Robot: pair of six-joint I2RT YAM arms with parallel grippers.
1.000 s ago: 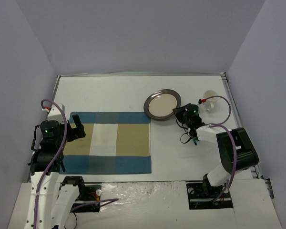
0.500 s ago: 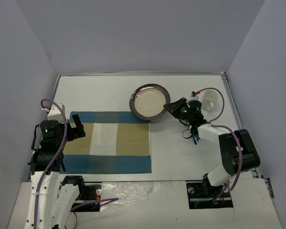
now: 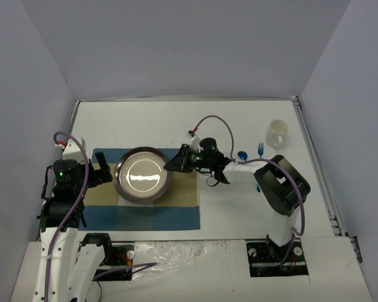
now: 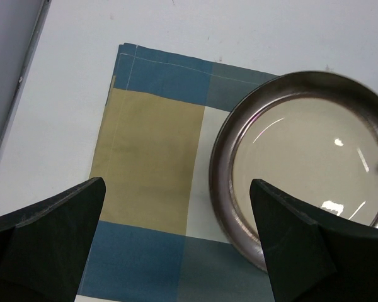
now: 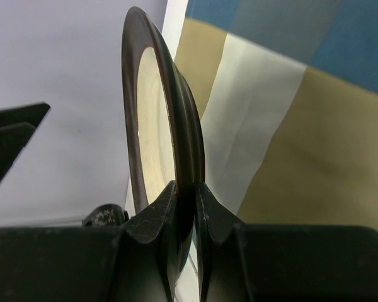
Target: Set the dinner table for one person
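One white dinner table (image 3: pixel 145 119), lilac walls (image 3: pixel 176 44)

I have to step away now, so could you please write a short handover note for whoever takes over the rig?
Left gripper: open, empty, at the placemat's left end.
Right gripper: shut on the plate's rim, plate over the placemat; touchdown unclear.
Cup, blue fork and blue spoon sit on the dinner table, far right.
Done: placemat laid flat.
To do: release plate, then set fork, spoon and cup around it.
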